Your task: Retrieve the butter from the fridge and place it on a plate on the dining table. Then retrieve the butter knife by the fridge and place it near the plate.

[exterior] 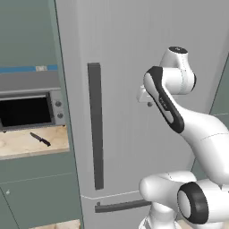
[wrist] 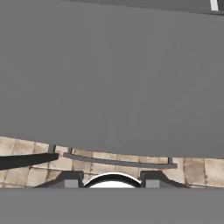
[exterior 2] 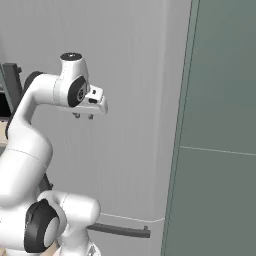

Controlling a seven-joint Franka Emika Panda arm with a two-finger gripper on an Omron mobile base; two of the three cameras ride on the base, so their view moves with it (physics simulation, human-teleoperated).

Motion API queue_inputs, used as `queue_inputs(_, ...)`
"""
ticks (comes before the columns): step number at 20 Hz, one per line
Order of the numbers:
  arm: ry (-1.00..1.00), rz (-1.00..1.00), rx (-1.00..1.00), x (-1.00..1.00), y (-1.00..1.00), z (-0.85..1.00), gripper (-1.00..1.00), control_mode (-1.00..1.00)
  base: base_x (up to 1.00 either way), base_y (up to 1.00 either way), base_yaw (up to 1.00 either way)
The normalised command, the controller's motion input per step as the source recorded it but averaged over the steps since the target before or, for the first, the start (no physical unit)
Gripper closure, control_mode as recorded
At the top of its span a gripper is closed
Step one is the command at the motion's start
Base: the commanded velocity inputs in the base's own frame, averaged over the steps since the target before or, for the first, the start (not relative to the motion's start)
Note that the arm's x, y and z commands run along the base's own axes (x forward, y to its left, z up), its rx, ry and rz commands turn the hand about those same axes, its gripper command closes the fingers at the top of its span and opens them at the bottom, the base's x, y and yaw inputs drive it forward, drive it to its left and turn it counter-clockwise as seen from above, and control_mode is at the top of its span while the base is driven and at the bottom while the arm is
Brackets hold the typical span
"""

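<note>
Fridge [exterior: 129, 67] top cut off, toaster oven [exterior: 27, 109] cropped at left, butter knife [exterior: 40, 139] tiny

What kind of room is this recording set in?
A rendered kitchen, most likely: a tall light-grey fridge with a long dark bar handle, a toaster oven beside it, and a butter knife on the wooden worktop.

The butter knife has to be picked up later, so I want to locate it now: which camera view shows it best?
The left base view. The butter knife lies on the wooden counter left of the fridge, below the toaster oven, fully visible. The right base view looks at the fridge door and the hand view looks down its front to the floor, both away from that counter.
</note>
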Motion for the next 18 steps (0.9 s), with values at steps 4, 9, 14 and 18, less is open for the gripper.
queue_inputs(4,0.00,0.00,0.00,-0.03,0.00,0.00,-1.00,1.00,-0.21,0.07,-0.01)
queue_inputs(9,0.00,0.00,0.00,0.00,0.00,0.00,-1.00,1.00,-0.41,0.42,-0.15)
queue_inputs(14,0.00,0.00,0.00,0.00,0.00,0.00,-1.00,1.00,-0.14,0.71,-0.28)
queue_inputs(18,0.00,0.00,0.00,0.00,0.00,0.00,-1.00,1.00,-0.25,0.49,-0.37)
